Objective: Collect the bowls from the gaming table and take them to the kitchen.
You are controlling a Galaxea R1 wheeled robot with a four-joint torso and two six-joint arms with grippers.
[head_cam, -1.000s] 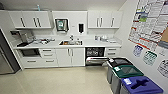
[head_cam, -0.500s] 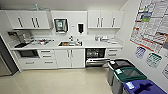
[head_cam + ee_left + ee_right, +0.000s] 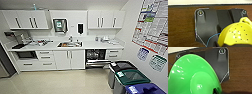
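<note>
Bowls, 2 of them, now in the kitchen and off the gaming table: yellow bowl close against the left wrist camera, green bowl close against the right one. Left gripper clamped on the yellow bowl's rim, right gripper clamped on the green bowl's edge, judging by a dark tip at each rim; hard to make out much more than that.

Compared with a second ago: whole head view shifted, bins slid toward the lower right corner, counter run grown slightly larger. Camera movement then, not the furniture's; probably a short advance toward the countertop. For the task, carrying leg nearly over, set-down not yet made.

Hard to read: contents of the sink, something brownish inside, nature unclear. Dishwasher apparently open, racks dim. Clutter at the counter's left end too blurred to name. Both bowls cut off by the wrist frames, so grip points mostly hidden. Blue bin cropped at the bottom edge.
</note>
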